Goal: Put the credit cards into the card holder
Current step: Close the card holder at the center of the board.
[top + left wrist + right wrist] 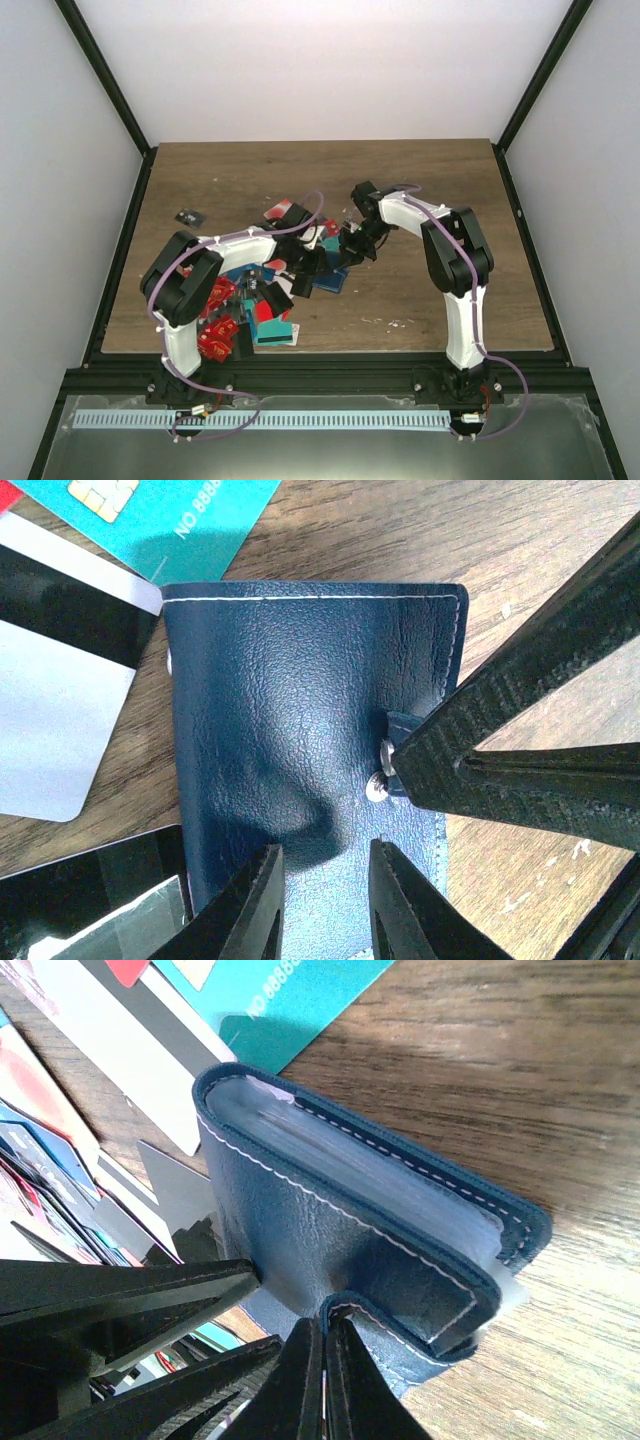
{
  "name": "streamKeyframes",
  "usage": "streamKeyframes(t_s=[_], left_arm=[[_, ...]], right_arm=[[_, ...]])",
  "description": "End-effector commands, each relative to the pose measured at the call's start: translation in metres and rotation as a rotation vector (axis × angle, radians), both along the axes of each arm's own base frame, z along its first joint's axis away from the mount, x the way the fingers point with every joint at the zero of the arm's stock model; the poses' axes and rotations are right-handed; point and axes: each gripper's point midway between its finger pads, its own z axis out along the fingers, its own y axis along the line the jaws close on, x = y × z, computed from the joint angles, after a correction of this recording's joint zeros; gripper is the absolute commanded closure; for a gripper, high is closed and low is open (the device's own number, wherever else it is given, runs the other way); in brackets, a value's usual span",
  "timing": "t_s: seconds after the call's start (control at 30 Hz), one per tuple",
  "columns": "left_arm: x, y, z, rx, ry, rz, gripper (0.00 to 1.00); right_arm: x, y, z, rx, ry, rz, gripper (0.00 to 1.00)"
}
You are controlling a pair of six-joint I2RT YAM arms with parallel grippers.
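Clamping the card holder (290, 730) by its tab, the right pincer (326, 1340) is closed; the left pincer (325, 865), narrowly parted, faces its short end.

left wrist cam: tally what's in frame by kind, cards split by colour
card holder: 1
claws: 2 (left claw, right claw)
teal card: 1
white card, black stripe: 1
black card: 1
red card, corner only: 1
Total: 7

Brown wood-grain table (450, 190), plain white walls (320, 60), black frame posts (100, 70) at corners, even light.
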Motion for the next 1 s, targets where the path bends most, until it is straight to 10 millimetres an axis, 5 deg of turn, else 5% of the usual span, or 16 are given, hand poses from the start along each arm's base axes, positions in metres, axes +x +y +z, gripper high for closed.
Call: streamKeyframes(t_s=[0.0, 0.37, 0.97], left_arm=[[-0.051, 0.047, -0.076, 0.287, 0.194, 0.004, 0.73], [-0.046, 0.045, -0.073, 0.294, 0.183, -0.001, 0.74], [-0.039, 0.023, -0.053, 0.181, 0.147, -0.041, 0.74]], right_arm=[[0.014, 0.005, -0.002, 0.055, -0.074, 0.023, 0.99], [-0.008, 0.003, 0.002, 0.097, -0.033, 0.087, 0.99], [-0.013, 0.009, -0.035, 0.024, 0.063, 0.081, 0.92]])
